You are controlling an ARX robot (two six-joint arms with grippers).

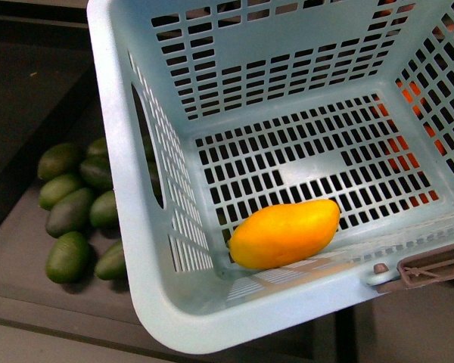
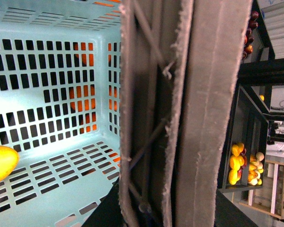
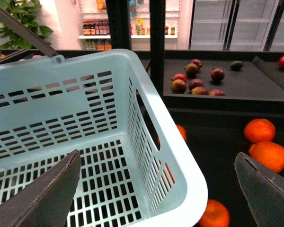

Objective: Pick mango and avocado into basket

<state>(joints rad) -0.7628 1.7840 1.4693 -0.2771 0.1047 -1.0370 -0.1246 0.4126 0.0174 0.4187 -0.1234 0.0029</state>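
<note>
Showing a job half done: the mango (image 1: 284,233) lies on the slotted floor of the basket (image 1: 129,189), against its near wall. No avocado is in the basket yet. A heap of avocados (image 1: 69,212) waits outside it, just beyond the wall that faces away from the right claw (image 3: 156,189). One of them has to be picked and dropped in beside the mango.

The right claw hangs above the basket's rim with its two dark fingers spread wide and nothing between them. Part of the basket floor lies below it, and the mango is out of its camera's sight. The left claw cannot be made out. The brown ribbed handle (image 2: 180,113) fills its camera close up, so I cannot tell whether that claw grips it.

The fruit rests on dark, matte display shelves (image 1: 23,257). Oranges (image 3: 259,130) lie beside the right claw and dark red mangoes (image 3: 196,78) beyond it. Behind are a bottle rack (image 3: 97,28), glass cooler doors (image 3: 236,23) and a leafy plant (image 3: 26,19), so this looks like a shop.
</note>
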